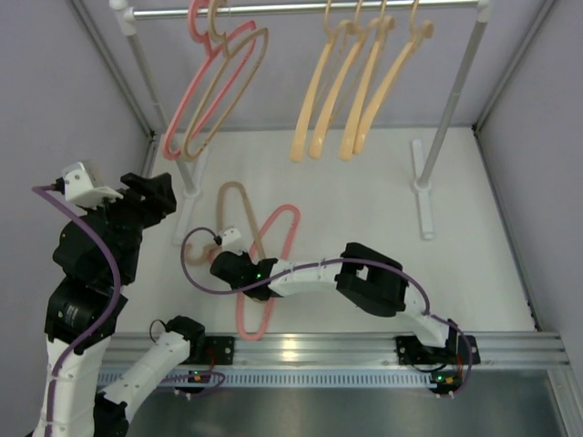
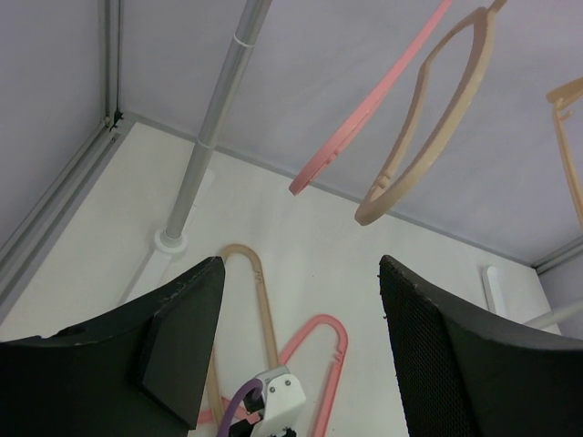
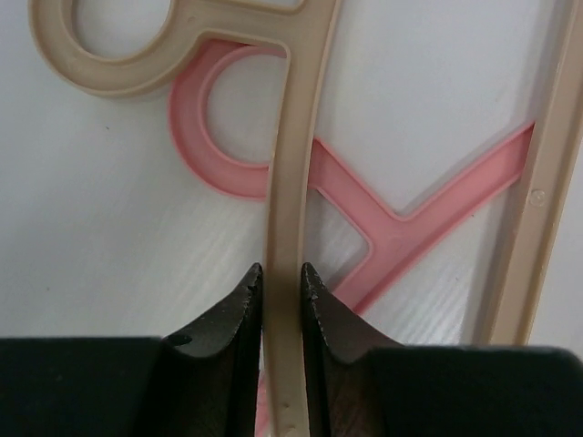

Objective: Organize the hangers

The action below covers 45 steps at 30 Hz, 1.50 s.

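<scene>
Two hangers lie crossed on the table: a beige one (image 1: 235, 196) and a pink one (image 1: 284, 223). In the right wrist view the beige hanger's thin arm (image 3: 291, 164) runs between my right gripper's (image 3: 281, 273) fingers, which press it from both sides, above the pink hanger (image 3: 401, 218). That gripper (image 1: 228, 264) sits low over the crossing point. My left gripper (image 1: 150, 196) hangs open and empty at the left, fingers (image 2: 187, 337) wide apart. On the rail hang a pink hanger (image 1: 196, 100), a beige one (image 1: 228, 91) and several peach-orange ones (image 1: 351, 91).
The grey rail (image 1: 301, 9) spans the back on two white-footed posts, the left post (image 1: 178, 168) close to my left gripper and the right post (image 1: 437, 137) further off. Grey walls close in both sides. A metal mounting rail (image 1: 346, 346) runs along the near edge.
</scene>
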Available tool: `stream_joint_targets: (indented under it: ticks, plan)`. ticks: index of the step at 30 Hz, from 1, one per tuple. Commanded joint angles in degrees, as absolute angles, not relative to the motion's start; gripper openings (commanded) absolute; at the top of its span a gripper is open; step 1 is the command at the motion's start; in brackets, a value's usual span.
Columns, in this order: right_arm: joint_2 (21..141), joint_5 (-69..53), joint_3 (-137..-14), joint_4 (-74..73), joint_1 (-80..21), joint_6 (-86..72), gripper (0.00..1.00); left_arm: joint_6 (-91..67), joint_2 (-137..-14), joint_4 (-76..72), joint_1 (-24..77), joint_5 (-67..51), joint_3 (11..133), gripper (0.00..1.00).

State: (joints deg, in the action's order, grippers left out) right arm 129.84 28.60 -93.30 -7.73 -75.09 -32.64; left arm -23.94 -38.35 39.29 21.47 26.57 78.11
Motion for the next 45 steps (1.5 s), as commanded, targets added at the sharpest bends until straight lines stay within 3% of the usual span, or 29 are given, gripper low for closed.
stream_joint_targets:
  ticks: [1, 34, 45]
  plan:
    - [122.88, 29.18, -90.1, -11.6, -74.71, -33.75, 0.0, -24.08, -37.71, 38.67, 21.45, 26.11, 78.31, 0.73]
    - [74.19, 33.65, -60.92, -12.48, -74.71, -48.95, 0.0, -24.52, -37.88, 38.67, 21.45, 24.52, 80.24, 0.74]
    - [57.84, 37.88, -49.32, -1.42, -74.97, -59.23, 0.0, -24.26, -37.79, 38.85, 21.45, 24.0, 81.21, 0.74]
